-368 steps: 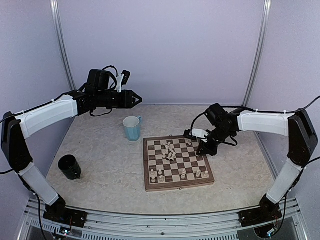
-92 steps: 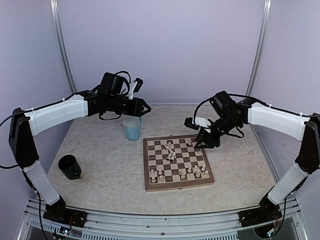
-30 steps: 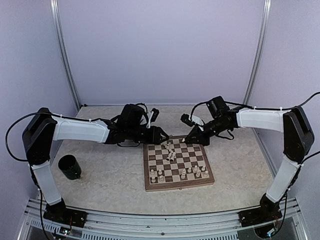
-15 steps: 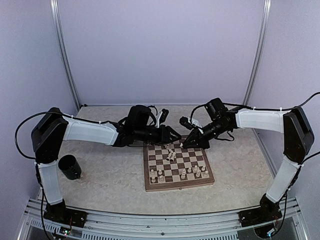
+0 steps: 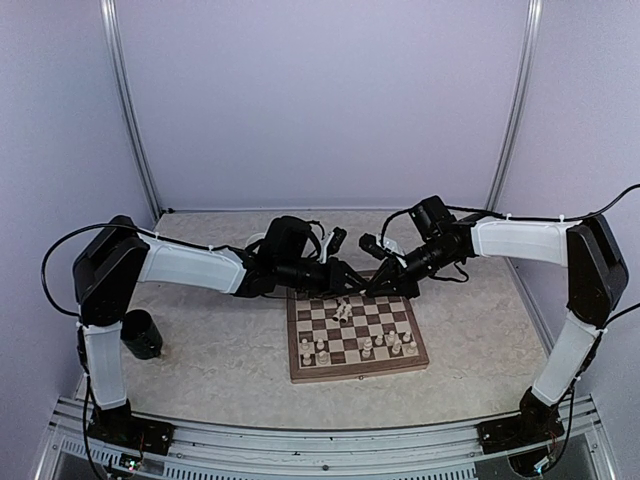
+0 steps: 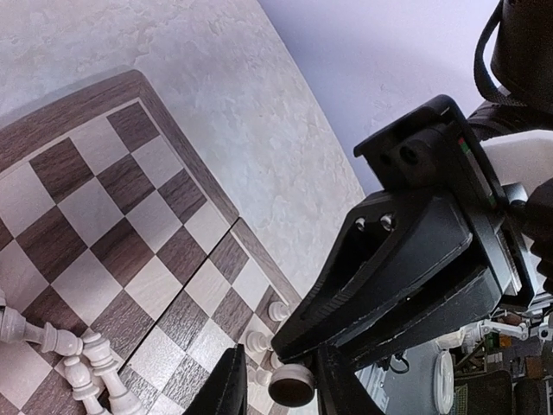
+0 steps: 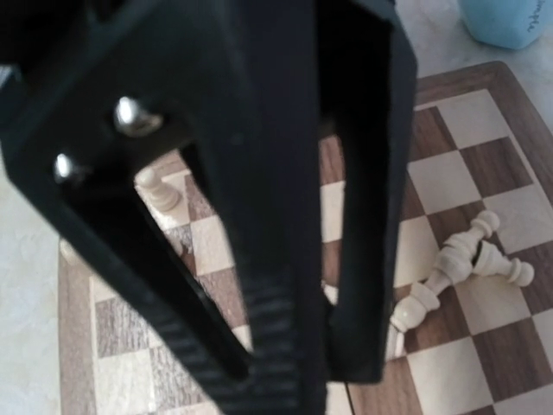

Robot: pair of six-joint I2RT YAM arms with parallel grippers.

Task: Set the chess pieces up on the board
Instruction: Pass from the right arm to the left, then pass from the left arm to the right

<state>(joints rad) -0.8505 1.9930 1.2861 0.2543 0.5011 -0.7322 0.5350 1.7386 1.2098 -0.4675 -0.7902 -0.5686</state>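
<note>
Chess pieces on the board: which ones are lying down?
The little heap near the middle of the board. Those pieces lie on their sides in a tangle, while the pieces along the near edge stand upright.

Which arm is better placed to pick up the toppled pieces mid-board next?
Left, narrowly. In its wrist view the left fingers stand apart with a dark round thing between them, the toppled pieces just beside them. The right fingers fill their own view, so their state is unclear.
</note>
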